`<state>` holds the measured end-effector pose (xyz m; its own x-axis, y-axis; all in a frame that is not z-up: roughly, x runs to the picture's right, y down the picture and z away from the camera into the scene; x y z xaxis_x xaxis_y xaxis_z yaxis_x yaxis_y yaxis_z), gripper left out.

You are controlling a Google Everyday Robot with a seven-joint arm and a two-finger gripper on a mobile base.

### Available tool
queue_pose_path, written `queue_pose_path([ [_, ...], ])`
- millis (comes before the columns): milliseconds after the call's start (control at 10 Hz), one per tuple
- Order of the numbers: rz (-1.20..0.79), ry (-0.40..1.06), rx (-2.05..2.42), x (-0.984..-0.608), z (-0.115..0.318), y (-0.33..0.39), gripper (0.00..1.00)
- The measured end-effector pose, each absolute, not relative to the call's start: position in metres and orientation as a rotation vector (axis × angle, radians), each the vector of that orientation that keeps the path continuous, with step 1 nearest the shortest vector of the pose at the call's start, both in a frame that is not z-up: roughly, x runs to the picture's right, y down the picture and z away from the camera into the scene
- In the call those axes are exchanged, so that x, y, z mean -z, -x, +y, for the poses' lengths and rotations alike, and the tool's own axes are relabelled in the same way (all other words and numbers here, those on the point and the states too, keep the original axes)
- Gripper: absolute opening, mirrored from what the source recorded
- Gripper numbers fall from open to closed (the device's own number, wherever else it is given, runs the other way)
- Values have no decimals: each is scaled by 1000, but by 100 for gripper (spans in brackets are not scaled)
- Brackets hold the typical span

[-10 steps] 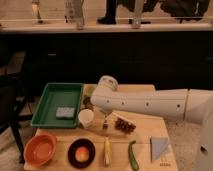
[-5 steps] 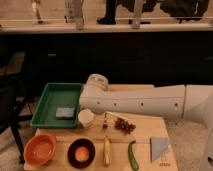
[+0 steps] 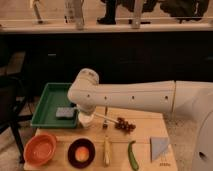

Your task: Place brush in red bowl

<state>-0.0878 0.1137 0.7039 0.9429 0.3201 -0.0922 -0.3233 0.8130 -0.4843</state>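
Brush (image 3: 101,119) lies flat on the wooden table (image 3: 145,135), just right of the white cup (image 3: 86,119), with its dark head toward the front edge; nothing holds it. Forward and left of the cup, the red bowl (image 3: 40,149) sits in the table's front-left corner, its rim close to both edges. Straight forward of the cup is a dark dish (image 3: 81,152) with an orange centre. Bare wood shows between the cup and the bowl. Behind and left of the cup, a green tray (image 3: 47,102) holds a grey sponge (image 3: 65,113). The arm (image 3: 130,97) reaches in from the right, its round joint directly above the cup. The gripper is tucked out of sight beneath that joint, clenched. Right of the cup, past the brush, lie grapes (image 3: 125,125).
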Motion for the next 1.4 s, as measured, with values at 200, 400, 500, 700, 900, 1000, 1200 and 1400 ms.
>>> queue_pose_path([
  [200,-30,554,-331,-696,117,98,0],
  [400,-32,554,-329,-696,117,99,0],
  [500,-31,556,-331,-696,118,98,0],
  [700,-31,555,-329,-696,118,99,0],
  [900,-31,558,-327,-697,118,98,0],
  [1000,-37,565,-311,-697,120,102,0],
  [1200,-48,582,-277,-695,123,124,0],
  [1400,-63,603,-233,-693,127,157,0],
])
